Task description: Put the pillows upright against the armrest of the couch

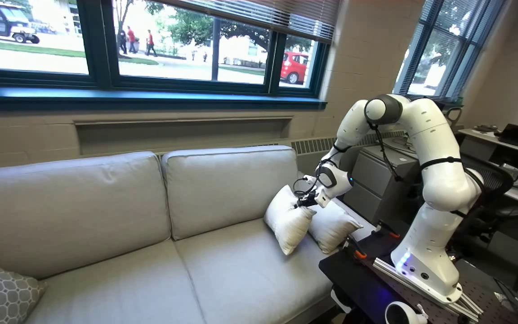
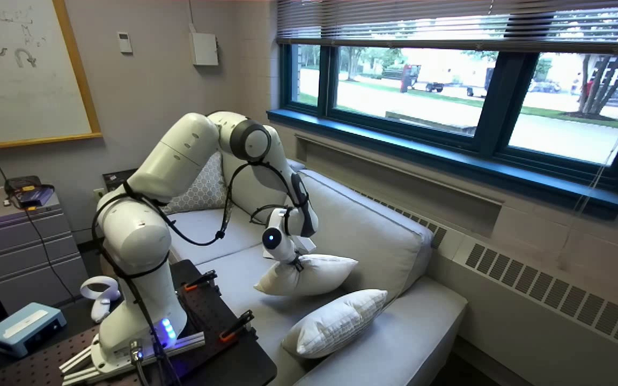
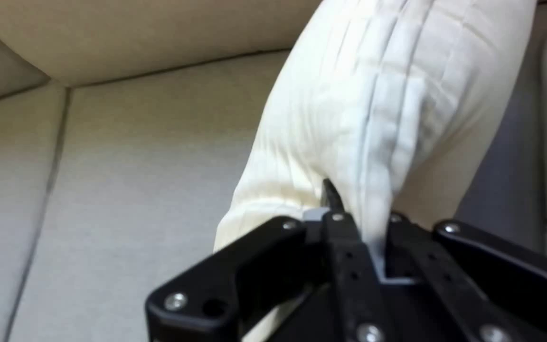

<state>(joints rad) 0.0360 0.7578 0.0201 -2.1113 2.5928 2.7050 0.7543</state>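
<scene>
The tool (image 3: 363, 213) is clamped on a pinched fold of a cream-white pillow (image 1: 286, 220); in the wrist view the fabric bunches up between its two black fingers. The gripped pillow tilts over the seat cushion (image 1: 241, 265) nearer the armrest, close to the back cushion (image 1: 232, 184); whether its lower edge touches the seat cannot be told. Just beside it, toward the side of the couch (image 1: 97, 279), the second pillow (image 2: 336, 324) rests at a slant along the armrest (image 2: 408, 327), with a narrow gap between the two pillows in an exterior view. A grey patterned pillow (image 1: 2, 290) lies at the opposite end. The white arm (image 1: 439, 166) stands on a black tabletop (image 2: 236, 364), which also carries two orange-tipped clamps (image 2: 236, 326), a white controller (image 2: 100, 300) and a blue box (image 2: 23, 328). Behind the couch, windows (image 2: 411, 80) hang under partly lowered blinds (image 2: 464, 29).
</scene>
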